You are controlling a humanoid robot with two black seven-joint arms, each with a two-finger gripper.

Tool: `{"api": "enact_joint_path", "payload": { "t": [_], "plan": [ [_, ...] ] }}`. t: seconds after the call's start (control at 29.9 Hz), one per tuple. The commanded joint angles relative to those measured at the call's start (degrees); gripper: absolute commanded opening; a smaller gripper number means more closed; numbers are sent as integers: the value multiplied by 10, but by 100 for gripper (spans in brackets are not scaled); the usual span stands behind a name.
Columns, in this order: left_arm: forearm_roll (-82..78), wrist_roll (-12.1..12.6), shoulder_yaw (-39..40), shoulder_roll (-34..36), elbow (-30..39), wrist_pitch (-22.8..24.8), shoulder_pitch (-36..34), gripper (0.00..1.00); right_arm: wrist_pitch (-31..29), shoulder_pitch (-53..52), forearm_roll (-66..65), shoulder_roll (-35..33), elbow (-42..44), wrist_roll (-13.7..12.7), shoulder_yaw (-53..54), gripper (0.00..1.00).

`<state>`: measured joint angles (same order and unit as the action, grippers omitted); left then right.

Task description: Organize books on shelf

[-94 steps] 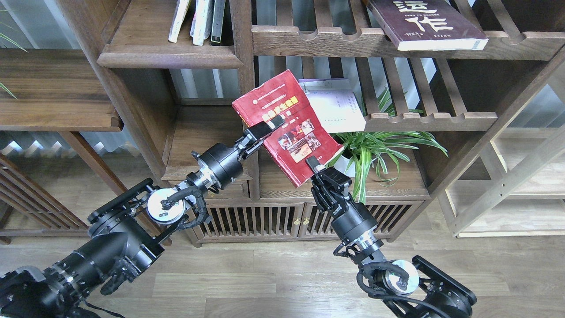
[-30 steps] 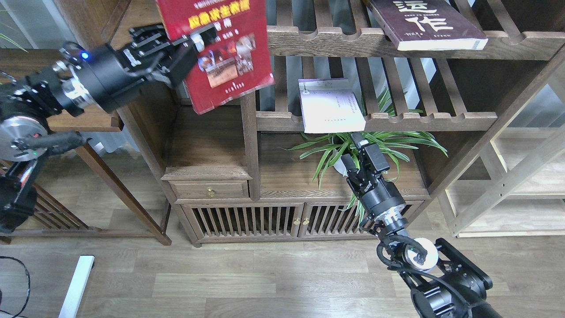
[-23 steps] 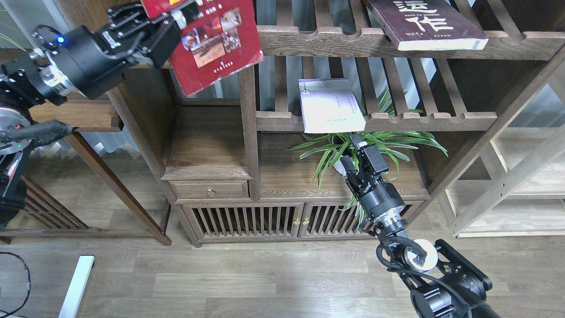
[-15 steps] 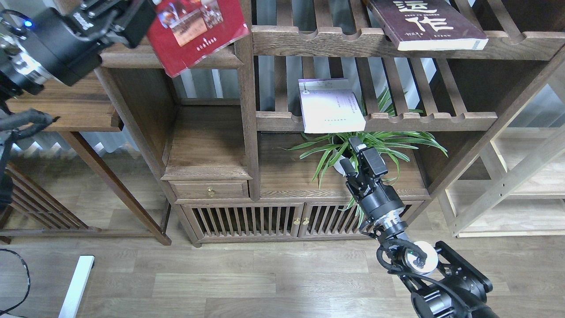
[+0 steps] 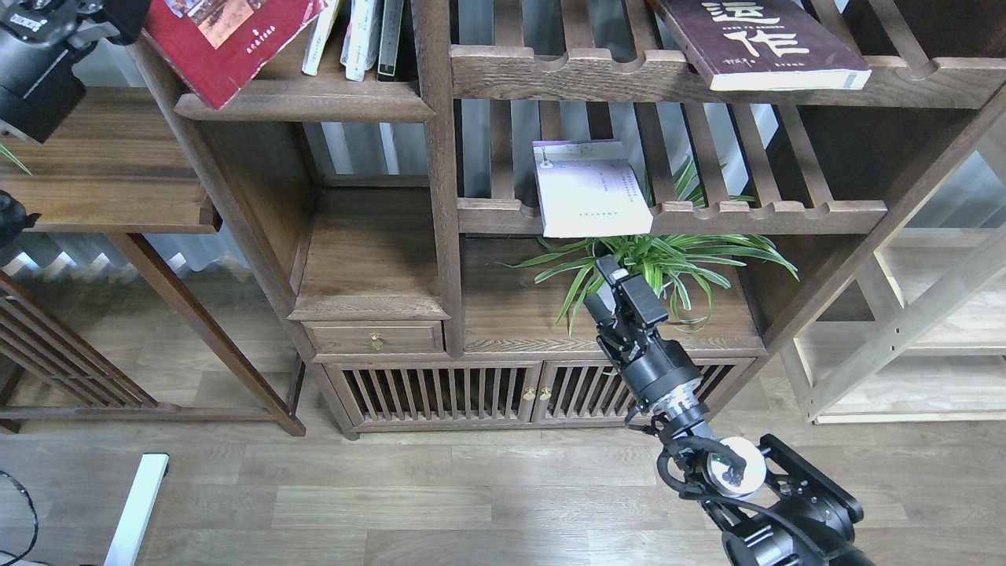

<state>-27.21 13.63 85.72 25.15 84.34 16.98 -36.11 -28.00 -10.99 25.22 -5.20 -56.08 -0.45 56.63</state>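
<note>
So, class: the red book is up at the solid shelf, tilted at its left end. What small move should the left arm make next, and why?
Probably tip the red book upright and slide it right, toward the standing books. It leans over the front edge of the solid shelf, with the left arm at its upper-left corner, so it is not yet stood in the row.

There is only one view, from the robot's own head. It looks forward and down at a wooden shelf unit (image 5: 440,196) and the plank floor (image 5: 440,503) before it, from a middle distance. The top edge of the view cuts the upper shelf (image 5: 306,98). The right arm (image 5: 754,503) enters from the bottom right corner, the left arm (image 5: 35,55) from the top left corner.
</note>
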Motion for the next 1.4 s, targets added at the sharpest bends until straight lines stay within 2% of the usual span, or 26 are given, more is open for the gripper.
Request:
{"api": "enact_joint_path", "payload": {
  "t": [0.0, 0.23, 0.43, 0.67, 0.87, 1.2, 1.37],
  "plan": [
    [-6, -9, -12, 0, -10, -25, -2, 2, 0, -1, 0, 2, -1, 0, -5, 96],
    [-23, -29, -23, -7, -34, -68, -17, 2, 0, 0, -9, 4, -4, 0, -5, 96],
    [-24, -48, -63, -8, -40, -113, -52, 3, 0, 5, -11, 3, -7, 0, -5, 96],
    [-26, -60, -107, -8, -87, -115, -106, 4, 0, 16, -17, 4, -12, -1, -5, 96],
    [-27, -84, -165, -10, -137, -115, -159, 5, 0, 28, -22, 3, -12, -1, -5, 96],
    [-26, -108, -227, -17, -238, -114, -240, 5, 0, 36, -23, 4, -14, -1, -5, 96],
    [-26, -116, -241, -27, -263, -114, -252, 6, 0, 36, -23, 5, -16, 0, -5, 95]
  ]
}}
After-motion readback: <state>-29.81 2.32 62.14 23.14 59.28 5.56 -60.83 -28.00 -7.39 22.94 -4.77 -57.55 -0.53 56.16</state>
